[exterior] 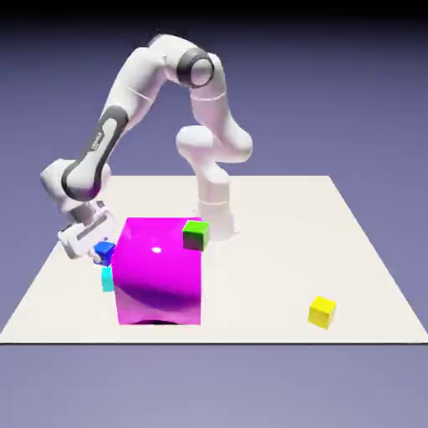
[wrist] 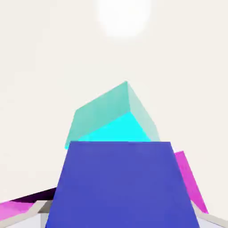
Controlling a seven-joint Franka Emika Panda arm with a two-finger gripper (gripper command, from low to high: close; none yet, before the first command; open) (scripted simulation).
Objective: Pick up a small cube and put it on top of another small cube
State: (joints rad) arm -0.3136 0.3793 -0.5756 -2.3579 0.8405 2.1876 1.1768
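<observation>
The small blue cube (exterior: 104, 250) sits between the fingers of my gripper (exterior: 99, 253), just left of the big magenta cube. Directly under it is the small cyan cube (exterior: 107, 279) on the table; I cannot tell whether the two touch. In the hand view the blue cube (wrist: 122, 185) fills the lower middle, and the cyan cube (wrist: 113, 118) lies beyond it. Grey fingertips (wrist: 39, 213) show only as slivers at the blue cube's lower corners. Whether they press on the cube does not show.
The big magenta cube (exterior: 159, 269) stands right beside the gripper, on the exterior view's right of it. A green cube (exterior: 195, 235) rests at the magenta cube's top far corner. A yellow cube (exterior: 322, 311) lies far off toward the exterior view's right.
</observation>
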